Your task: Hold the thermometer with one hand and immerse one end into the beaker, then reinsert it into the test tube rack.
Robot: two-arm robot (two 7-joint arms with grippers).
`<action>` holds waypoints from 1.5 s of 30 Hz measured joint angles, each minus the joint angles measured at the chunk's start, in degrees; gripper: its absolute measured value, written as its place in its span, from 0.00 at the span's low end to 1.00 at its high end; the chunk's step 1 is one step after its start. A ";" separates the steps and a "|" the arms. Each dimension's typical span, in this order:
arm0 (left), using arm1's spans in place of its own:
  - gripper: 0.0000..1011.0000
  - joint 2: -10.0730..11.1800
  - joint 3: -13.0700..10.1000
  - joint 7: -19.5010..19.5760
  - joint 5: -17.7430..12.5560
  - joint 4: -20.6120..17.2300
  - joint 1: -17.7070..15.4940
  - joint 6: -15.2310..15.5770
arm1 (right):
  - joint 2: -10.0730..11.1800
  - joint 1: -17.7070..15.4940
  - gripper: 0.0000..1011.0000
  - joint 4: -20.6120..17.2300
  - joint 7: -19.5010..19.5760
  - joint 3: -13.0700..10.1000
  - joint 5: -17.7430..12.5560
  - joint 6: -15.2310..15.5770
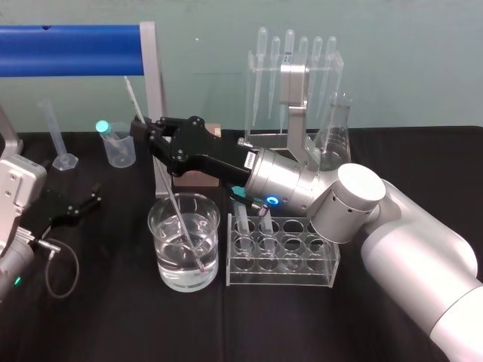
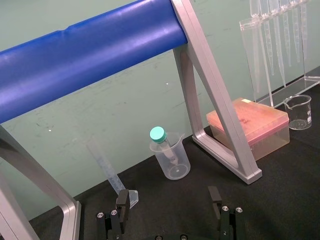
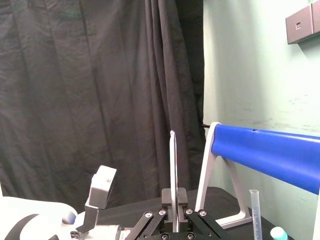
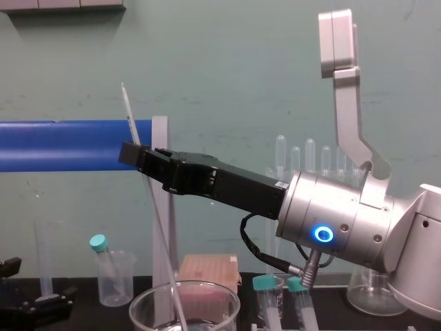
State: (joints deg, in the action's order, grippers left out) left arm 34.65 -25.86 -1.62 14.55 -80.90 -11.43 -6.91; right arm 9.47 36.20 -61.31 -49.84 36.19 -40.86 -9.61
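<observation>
While the left arm rests at the left edge of the black table (image 1: 106, 324), the left gripper (image 1: 92, 197) lies low over the cloth. Its fingers (image 2: 122, 201) are spread apart with nothing between them. Behind it stands a graduated cylinder (image 1: 59, 139). Just to the right of that is a small plastic beaker (image 1: 118, 149) with a teal-capped tube (image 2: 159, 137) leaning inside. Both sit below a blue bar (image 1: 72, 49) on a grey frame.

Farther right, the right gripper (image 1: 143, 130) reaches across from the right, well above the table. Its black fingers are clamped on the thermometer (image 3: 173, 170) partway along its length. The rod is tilted: its upper end leans left and rises past the blue bar. Its lower end goes down into the glass beaker (image 1: 162, 264), below the water line and close to the bottom. I cannot tell which end carries the red tip.

A pink box (image 4: 207, 272) sits behind the glass beaker. Just beside the beaker on its right stands the test tube rack (image 1: 279, 275), with two teal-capped tubes in its back left holes. The right arm's silver wrist (image 1: 287, 181), with its blue ring light, hangs over the rack. Behind are a pipette stand (image 1: 294, 83) and, to its right, a conical flask (image 1: 336, 132).
</observation>
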 joint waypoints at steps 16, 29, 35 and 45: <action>1.00 0.00 0.00 0.00 0.00 0.00 0.00 0.00 | 0.00 0.01 0.06 0.03 0.04 0.00 -0.01 -0.07; 1.00 0.00 0.00 0.00 0.00 0.00 0.00 0.00 | 0.00 0.01 0.06 0.03 0.04 0.00 -0.01 -0.09; 1.00 0.00 0.00 0.00 -0.01 0.00 0.00 0.00 | 0.00 0.01 0.06 0.03 0.04 0.00 -0.01 -0.09; 1.00 0.00 0.00 0.00 0.00 0.00 0.00 0.00 | 0.00 0.01 0.06 0.03 0.04 0.00 -0.01 -0.09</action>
State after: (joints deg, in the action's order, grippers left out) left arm 34.65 -25.86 -1.62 14.55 -80.90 -11.43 -6.91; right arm 9.47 36.21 -61.29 -49.80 36.19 -40.87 -9.70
